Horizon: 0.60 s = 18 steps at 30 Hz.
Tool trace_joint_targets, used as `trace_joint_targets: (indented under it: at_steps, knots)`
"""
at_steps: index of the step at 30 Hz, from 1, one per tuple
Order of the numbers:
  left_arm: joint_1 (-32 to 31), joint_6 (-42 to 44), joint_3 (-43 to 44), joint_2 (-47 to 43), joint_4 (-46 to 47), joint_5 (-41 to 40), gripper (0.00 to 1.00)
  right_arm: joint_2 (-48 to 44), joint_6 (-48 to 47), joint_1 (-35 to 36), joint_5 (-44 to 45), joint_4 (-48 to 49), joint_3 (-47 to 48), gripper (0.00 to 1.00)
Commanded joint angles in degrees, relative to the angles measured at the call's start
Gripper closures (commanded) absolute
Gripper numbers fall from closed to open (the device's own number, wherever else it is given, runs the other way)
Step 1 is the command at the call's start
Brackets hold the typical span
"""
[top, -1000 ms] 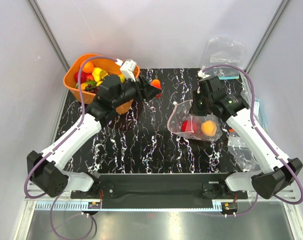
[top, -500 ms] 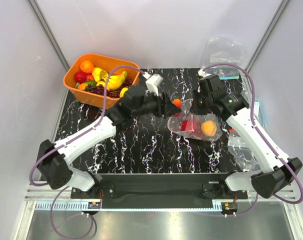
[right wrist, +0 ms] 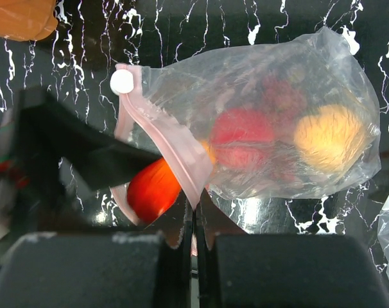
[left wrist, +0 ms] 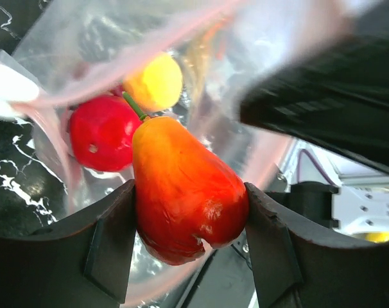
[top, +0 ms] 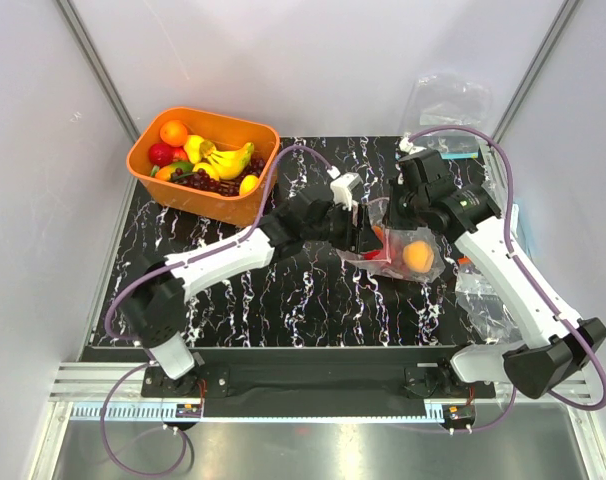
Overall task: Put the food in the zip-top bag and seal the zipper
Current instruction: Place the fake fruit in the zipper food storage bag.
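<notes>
My left gripper (left wrist: 188, 218) is shut on an orange-red pear-shaped toy fruit (left wrist: 185, 192), held at the open mouth of the zip-top bag (top: 408, 268). Inside the bag lie a red fruit (left wrist: 101, 131) and a yellow-orange one (left wrist: 155, 82). In the right wrist view the held fruit (right wrist: 149, 189) sits just under the pink zipper strip (right wrist: 172, 138), with the red fruit (right wrist: 241, 135) and the peach (right wrist: 329, 136) deeper in. My right gripper (right wrist: 194, 224) is shut on the zipper strip's edge and holds the mouth up. From above, my left gripper (top: 368, 236) meets the bag's left side.
An orange bin (top: 143, 158) at the back left holds more toy fruit, a banana bunch (top: 231, 160) and dark grapes. Spare clear bags lie at the back right (top: 448, 100) and along the right edge (top: 483, 290).
My left arm has carried the orange-red fruit from beside the bin rightward to the bag's mouth. The right gripper has kept its pinch on the bag's edge, unmoved.
</notes>
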Motion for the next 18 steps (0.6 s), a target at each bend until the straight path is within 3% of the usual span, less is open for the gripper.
trace_joint_targets:
  at_steps: [1,4,5,6,18]
  knots:
    - [-0.3,1.5,5.0,1.9,2.2,-1.7,0.4,-2.3,-0.8,0.3,-0.2,-0.1,2.4,1.0]
    - [-0.4,1.6,6.1,3.0,2.2,-3.0,0.25,-2.7,-1.1,0.3,-0.1,-1.2,2.8,1.0]
    - [-0.4,1.5,6.8,3.2,2.2,-3.3,0.17,-2.6,-1.3,0.4,0.0,-1.8,3.0,1.0]
    - [-0.4,1.7,7.3,3.3,0.9,-3.1,0.02,-2.8,-1.3,0.3,0.7,-2.6,3.2,1.0]
    - [-0.4,7.3,9.1,-4.6,-10.4,-6.8,0.01,-4.2,-1.1,0.3,4.2,-3.8,2.5,1.0]
